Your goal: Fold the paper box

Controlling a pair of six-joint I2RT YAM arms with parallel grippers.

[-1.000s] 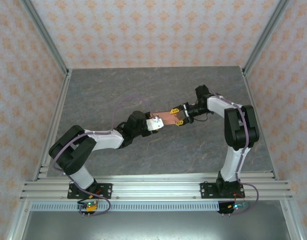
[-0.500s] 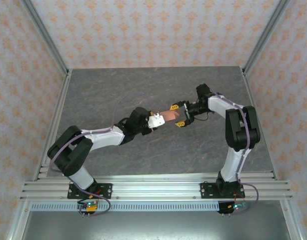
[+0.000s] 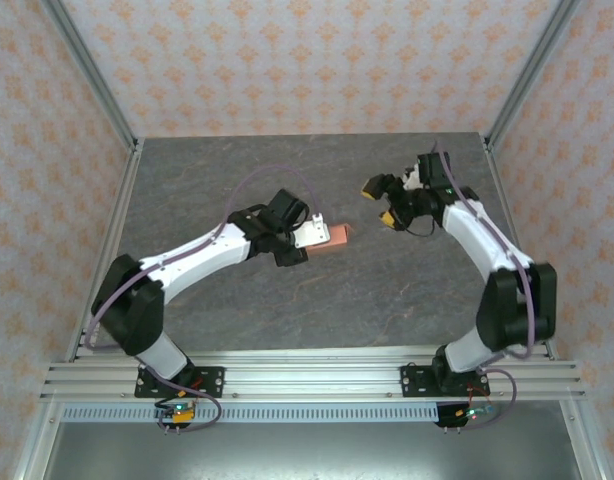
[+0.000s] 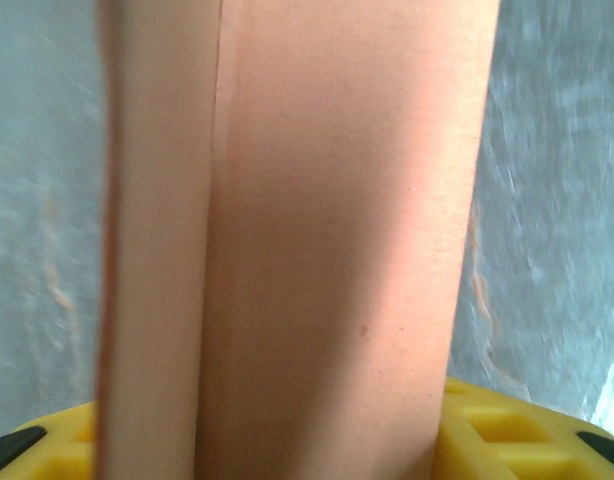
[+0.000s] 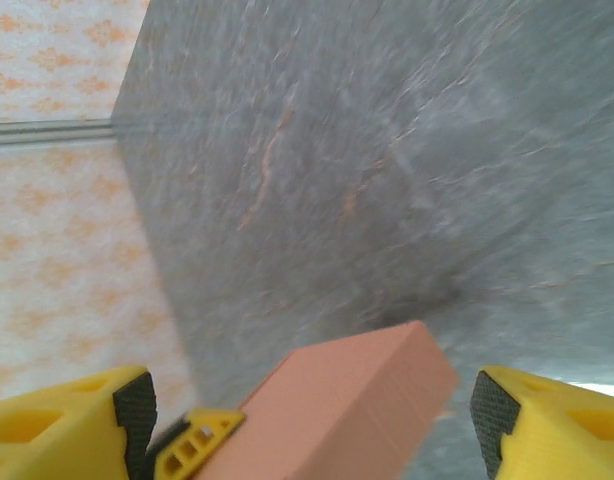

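Right gripper (image 3: 381, 201) has let go and backed off, fingers spread wide — the paper box (image 3: 339, 234) now sits over the table (image 3: 407, 290) in the left gripper (image 3: 320, 236) alone, clamped at one end, likely freeing it for a regrasp.

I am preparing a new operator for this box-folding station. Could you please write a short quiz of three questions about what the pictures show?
1. True or false: the right fingers are closed on the box.
2. Choose one. What carries the box? A: the left fingers. B: the right fingers. C: both pairs together.
3. Fill in the word: the box is made of thin card of a salmon-___ colour.

Key
1. False: they stand open and apart from the box.
2. A.
3. Orange.
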